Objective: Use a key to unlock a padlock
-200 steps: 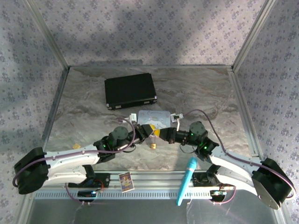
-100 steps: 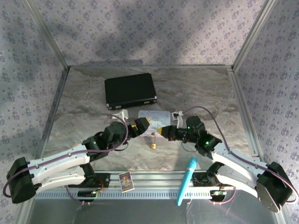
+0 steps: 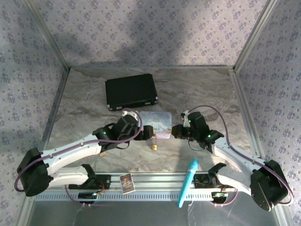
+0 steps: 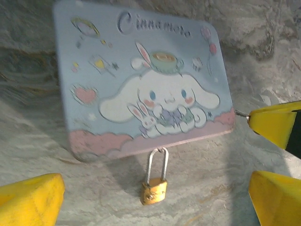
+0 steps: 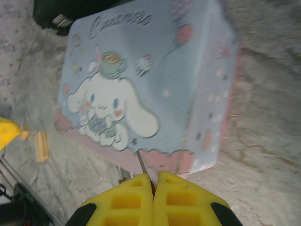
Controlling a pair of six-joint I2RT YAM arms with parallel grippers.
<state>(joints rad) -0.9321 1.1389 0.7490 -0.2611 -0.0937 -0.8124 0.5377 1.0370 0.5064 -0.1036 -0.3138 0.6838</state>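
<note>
With my left gripper [image 4: 155,197] spread wide, the padlock [image 4: 154,188] at the tin's [image 4: 94,56] near edge sits unsteadied, so the key [image 5: 141,162] pinched, seemingly barely, in my right gripper [image 5: 153,184] could simply shove it aside.

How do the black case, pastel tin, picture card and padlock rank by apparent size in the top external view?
1. black case
2. pastel tin
3. picture card
4. padlock, by far the smallest

My right claw [image 5: 153,186] is yellow, its key [image 5: 141,162] silver; padlock [image 4: 154,190] brass and silver; tin [image 4: 141,80] pastel blue and pink; desk [image 4: 211,160] grey marbled.
</note>
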